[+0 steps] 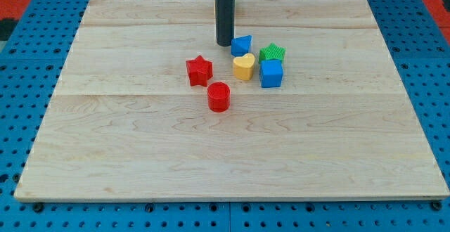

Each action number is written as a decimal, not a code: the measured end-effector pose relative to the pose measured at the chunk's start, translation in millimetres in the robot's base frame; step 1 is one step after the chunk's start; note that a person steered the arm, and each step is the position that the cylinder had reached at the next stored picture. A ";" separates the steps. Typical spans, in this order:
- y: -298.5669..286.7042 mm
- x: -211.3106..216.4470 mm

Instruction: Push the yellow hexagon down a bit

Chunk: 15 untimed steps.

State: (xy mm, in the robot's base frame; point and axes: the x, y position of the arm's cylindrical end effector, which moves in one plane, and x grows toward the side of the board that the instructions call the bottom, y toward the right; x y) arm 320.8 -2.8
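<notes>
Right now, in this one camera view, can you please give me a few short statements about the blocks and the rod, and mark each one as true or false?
1. My tip is just left of the small blue block, near the view's top. True.
2. The red star lies right of the blue cube. False: it lies to the cube's left, apart from the cluster.
3. The green star sits just above the blue cube. True.
4. The red cylinder is stacked on the yellow block. False: it stands alone on the wooden board, lower left of the yellow block.
5. The yellow block is a clear hexagon. False: it looks heart-shaped.
</notes>
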 end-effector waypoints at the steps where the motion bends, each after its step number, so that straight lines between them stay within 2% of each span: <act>1: 0.0 4.1; 2: -1.0 8.9; 3: 33.7 8.3; 4: -49.3 -22.0; 5: -121.8 -85.5; 6: -90.1 -108.8; 7: -67.6 -110.6; 10: -56.2 -129.0; 13: 8.7 -112.0; 14: 54.5 -100.1; 15: -24.4 -98.6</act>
State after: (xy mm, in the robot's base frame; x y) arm 222.3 -27.2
